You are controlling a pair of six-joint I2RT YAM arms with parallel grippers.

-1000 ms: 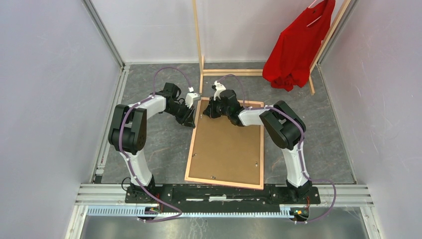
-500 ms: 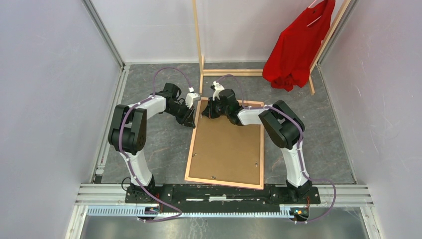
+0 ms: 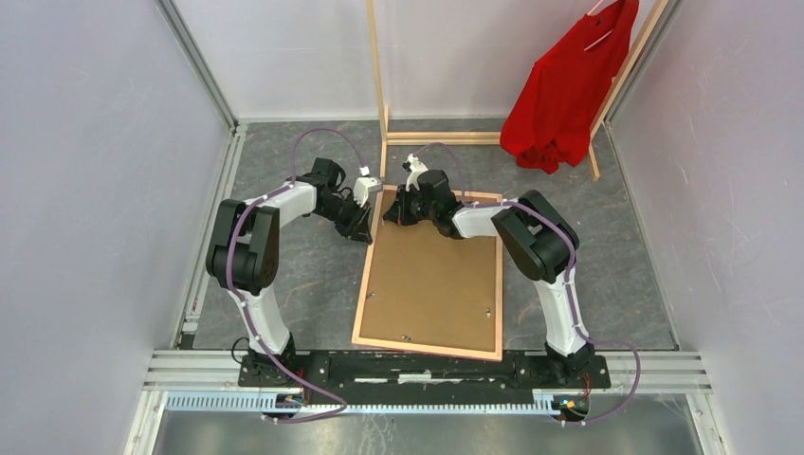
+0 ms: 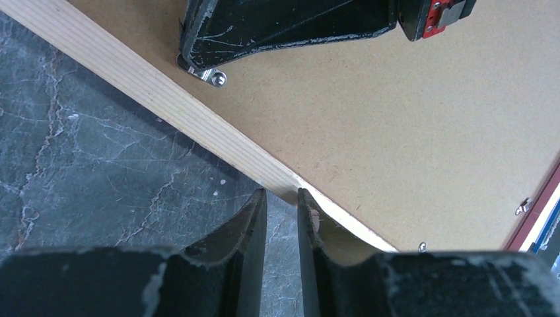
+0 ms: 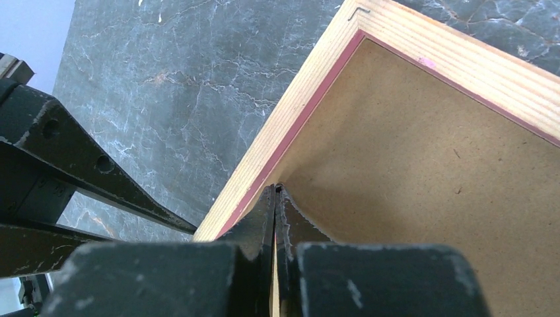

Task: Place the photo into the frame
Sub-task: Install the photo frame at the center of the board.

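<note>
The right gripper (image 3: 391, 215) has crept slightly left (elbow following) along the frame's (image 3: 431, 284) far edge.

Left gripper (image 4: 280, 198) at the frame's (image 4: 165, 96) light wood edge

At 6 o'clock its jaws stand narrowly apart, with the grey marbled table (image 4: 99, 172) showing between them. The brown board backing (image 4: 396, 132) fills 1 to 4 o'clock. At 12 o'clock, over the board, is the black right gripper (image 4: 195, 56), a small metal tab (image 4: 211, 77) at its tip.
</note>
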